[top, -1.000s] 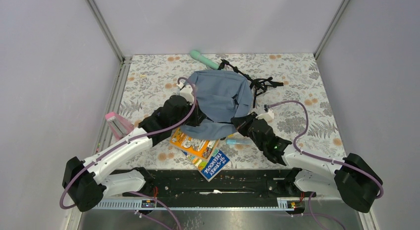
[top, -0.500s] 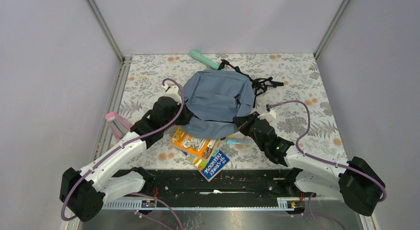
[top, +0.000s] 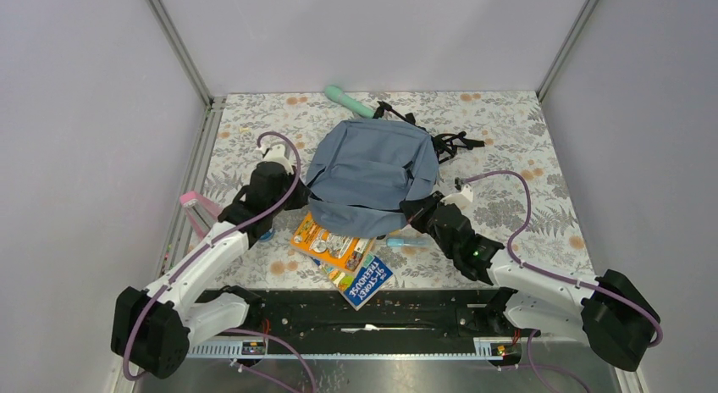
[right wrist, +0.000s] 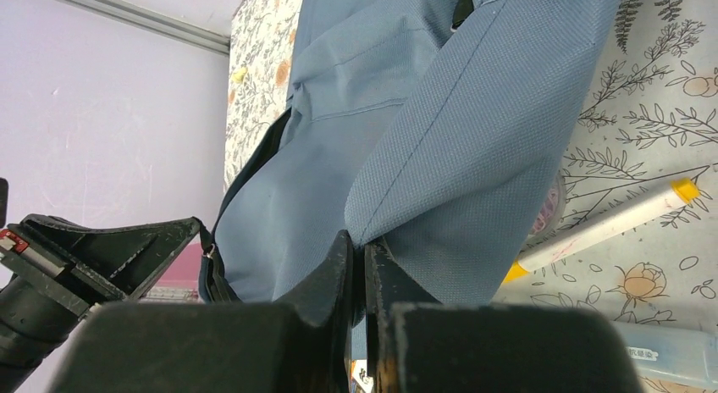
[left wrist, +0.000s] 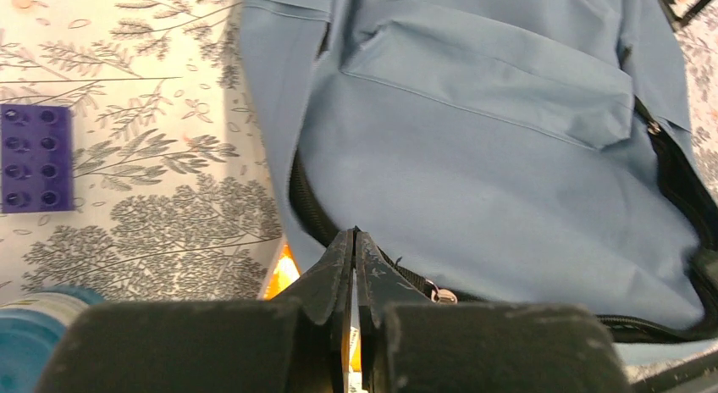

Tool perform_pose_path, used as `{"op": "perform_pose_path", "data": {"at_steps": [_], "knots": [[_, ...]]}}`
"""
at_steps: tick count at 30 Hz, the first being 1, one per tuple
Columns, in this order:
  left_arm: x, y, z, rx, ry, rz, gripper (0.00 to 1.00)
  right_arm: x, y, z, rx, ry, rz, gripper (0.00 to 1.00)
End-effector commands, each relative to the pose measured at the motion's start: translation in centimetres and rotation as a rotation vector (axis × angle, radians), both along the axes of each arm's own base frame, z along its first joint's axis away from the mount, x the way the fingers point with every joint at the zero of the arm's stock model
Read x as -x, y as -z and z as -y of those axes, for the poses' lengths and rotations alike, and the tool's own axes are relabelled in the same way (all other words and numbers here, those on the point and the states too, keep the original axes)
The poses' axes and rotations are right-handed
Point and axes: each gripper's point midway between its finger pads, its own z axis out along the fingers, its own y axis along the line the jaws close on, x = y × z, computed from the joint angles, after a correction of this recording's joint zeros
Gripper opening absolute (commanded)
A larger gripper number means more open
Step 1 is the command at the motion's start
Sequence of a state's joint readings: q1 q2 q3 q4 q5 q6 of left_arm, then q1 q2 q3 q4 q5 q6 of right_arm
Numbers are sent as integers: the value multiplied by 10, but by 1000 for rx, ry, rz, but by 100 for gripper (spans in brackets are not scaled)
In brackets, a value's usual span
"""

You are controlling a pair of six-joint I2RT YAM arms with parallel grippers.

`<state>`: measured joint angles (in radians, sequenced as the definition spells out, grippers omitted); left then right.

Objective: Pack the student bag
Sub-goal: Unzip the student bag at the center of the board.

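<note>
The student bag [top: 372, 168], slate-blue fabric with black straps [top: 449, 143], lies flat mid-table. My left gripper [top: 301, 193] is at its near left edge. In the left wrist view the left gripper [left wrist: 354, 234] is shut on a black pull cord that runs to the metal zipper slider [left wrist: 440, 296] on the student bag [left wrist: 491, 156]. My right gripper [top: 415, 208] is at the bag's near right corner. It is seen shut in the right wrist view, where the right gripper [right wrist: 362, 240] pinches a fold of the student bag [right wrist: 440, 122].
An orange book [top: 332, 243] and a blue book [top: 366, 279] lie under the bag's near edge, beside a blue tube [top: 409, 240]. A pink item [top: 201, 211] sits at the left rail, a green tube [top: 347, 101] at the back. A purple brick [left wrist: 34, 156] and a marker [right wrist: 601, 228] lie nearby.
My left gripper has swung left and lower along the bag's edge with the zipper pull in it. The bag's top now lies flatter. The right gripper has barely moved.
</note>
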<state>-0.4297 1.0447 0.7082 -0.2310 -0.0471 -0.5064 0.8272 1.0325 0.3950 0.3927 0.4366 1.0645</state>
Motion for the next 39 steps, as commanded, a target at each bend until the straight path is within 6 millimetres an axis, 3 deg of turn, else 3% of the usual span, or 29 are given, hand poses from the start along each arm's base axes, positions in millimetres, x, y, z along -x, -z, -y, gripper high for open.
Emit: {"op": "perform_pose_path", "data": {"at_steps": [1, 10, 12, 14, 16, 18, 20, 27, 30, 35, 37, 39], "knots": [[-19, -6, -21, 3, -101, 62, 0, -14, -33, 7, -19, 66, 90, 0], [-35, -2, -29, 16, -155, 72, 0, -13, -39, 2, 82, 2, 116, 3], [-35, -7, -25, 31, -138, 74, 0, -12, -45, 0, 141, -37, 133, 21], [-33, -12, -21, 47, -117, 66, 0, -11, -49, 2, 210, -67, 146, 54], [-31, -15, -16, 57, -93, 54, 0, -11, -54, 5, 280, -88, 171, 78], [-29, -18, -12, 69, -71, 45, 0, -11, -61, 7, 366, -124, 217, 93], [-27, -18, -5, 86, -39, 23, 0, -11, -70, 6, 429, -165, 257, 99], [-25, -22, 17, 69, 120, -54, 0, 0, -95, -36, 643, -538, 381, 100], [-25, -19, 20, 46, 165, -80, 0, 8, -83, -56, 688, -709, 346, 100], [-27, -15, 14, 12, 160, -66, 0, 31, -82, -105, 555, -969, 396, 99], [-25, -14, 12, 12, 158, -71, 0, 36, -74, -120, 571, -1034, 383, 99], [-24, -15, 12, 6, 170, -77, 0, 36, -63, -131, 629, -1069, 370, 92]]}}
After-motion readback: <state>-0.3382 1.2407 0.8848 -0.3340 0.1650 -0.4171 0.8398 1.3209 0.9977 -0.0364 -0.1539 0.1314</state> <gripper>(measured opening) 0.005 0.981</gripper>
